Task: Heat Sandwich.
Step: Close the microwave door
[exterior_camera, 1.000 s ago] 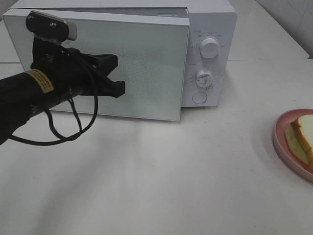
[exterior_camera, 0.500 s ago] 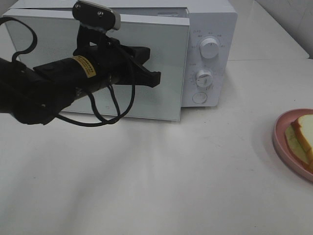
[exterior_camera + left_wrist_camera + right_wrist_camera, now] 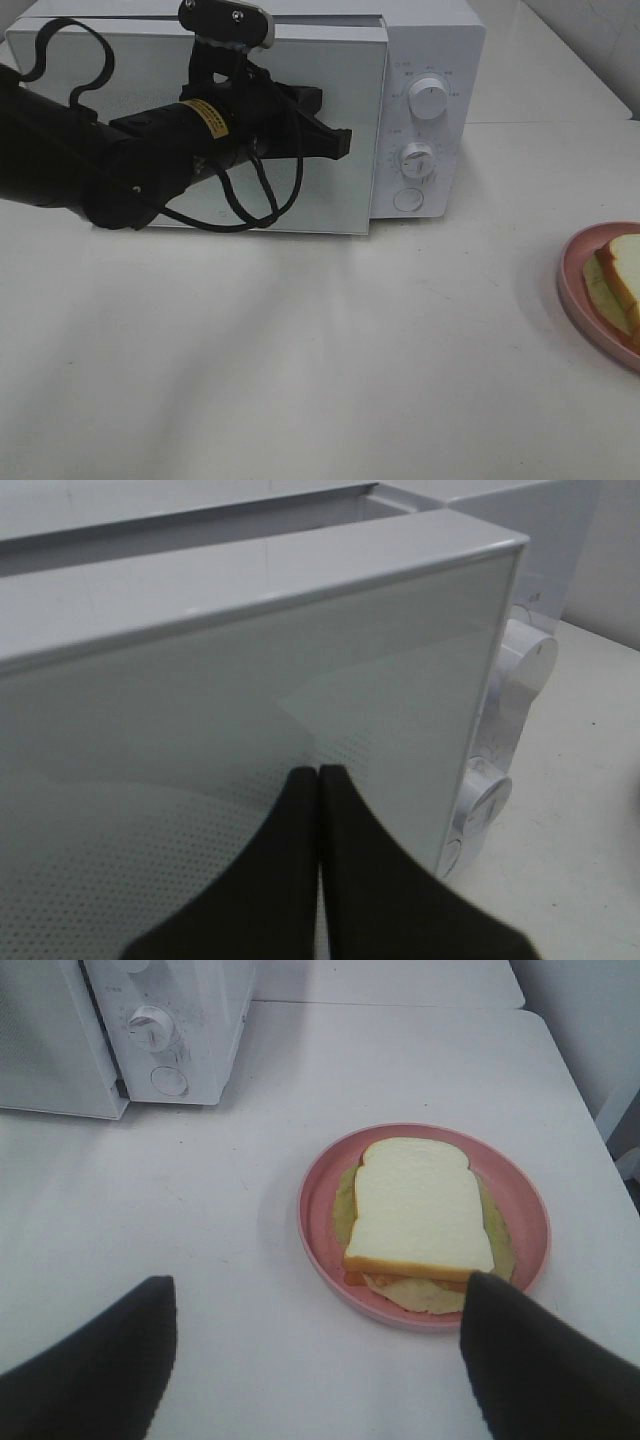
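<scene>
The sandwich (image 3: 622, 272) is white bread with pale green filling. It lies on a round pink plate (image 3: 574, 290) at the table's right edge. In the right wrist view the sandwich (image 3: 418, 1208) sits on the plate (image 3: 318, 1222), and my right gripper (image 3: 315, 1285) hangs open and empty over the plate's near side. The white microwave (image 3: 430, 60) stands at the back, its glass door (image 3: 330, 205) slightly ajar. My left gripper (image 3: 338, 142) is shut and empty in front of the door's right part. In the left wrist view its fingertips (image 3: 305, 780) are pressed together close to the glass (image 3: 400, 680).
Two knobs (image 3: 430, 100) (image 3: 417, 160) and a round button (image 3: 408, 200) are on the microwave's right panel. The left arm and its cable (image 3: 250, 205) stretch across the door front. White tabletop (image 3: 330, 360) lies between the microwave and the plate.
My left arm has swept rightwards across the door, from near its middle to near its right edge. The plate and sandwich have not moved.
</scene>
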Robot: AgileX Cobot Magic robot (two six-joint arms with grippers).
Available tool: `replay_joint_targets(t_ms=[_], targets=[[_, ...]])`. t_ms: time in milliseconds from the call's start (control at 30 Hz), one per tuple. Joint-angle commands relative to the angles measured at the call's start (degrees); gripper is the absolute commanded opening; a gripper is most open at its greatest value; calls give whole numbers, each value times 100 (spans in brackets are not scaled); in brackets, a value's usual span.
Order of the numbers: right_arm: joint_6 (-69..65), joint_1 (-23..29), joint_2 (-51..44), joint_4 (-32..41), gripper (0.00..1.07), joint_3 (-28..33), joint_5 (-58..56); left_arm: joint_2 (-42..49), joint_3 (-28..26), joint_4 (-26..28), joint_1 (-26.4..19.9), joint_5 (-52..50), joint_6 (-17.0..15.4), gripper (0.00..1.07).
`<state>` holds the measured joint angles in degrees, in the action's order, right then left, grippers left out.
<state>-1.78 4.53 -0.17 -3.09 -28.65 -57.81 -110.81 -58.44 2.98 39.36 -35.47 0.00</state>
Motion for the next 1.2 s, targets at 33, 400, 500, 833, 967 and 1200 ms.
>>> replay_joint_targets(t_ms=[33, 400, 500, 833, 967, 1200], targets=[[29, -46, -149, 29, 75, 11, 63, -97, -229, 103, 34, 206, 29, 0], [29, -46, -149, 29, 75, 11, 63, -298, -670, 149, -17, 453, 206, 0], [29, -46, -149, 29, 75, 11, 63, -407, -814, 258, -17, 464, 309, 0], [23, -46, -149, 29, 75, 11, 63, -773, -1306, 372, -74, 544, 304, 0], [23, -46, -149, 29, 75, 11, 63, -768, -1387, 510, -149, 665, 304, 0], [29, -46, -149, 29, 75, 11, 63, -768, -1387, 504, -149, 710, 304, 0]])
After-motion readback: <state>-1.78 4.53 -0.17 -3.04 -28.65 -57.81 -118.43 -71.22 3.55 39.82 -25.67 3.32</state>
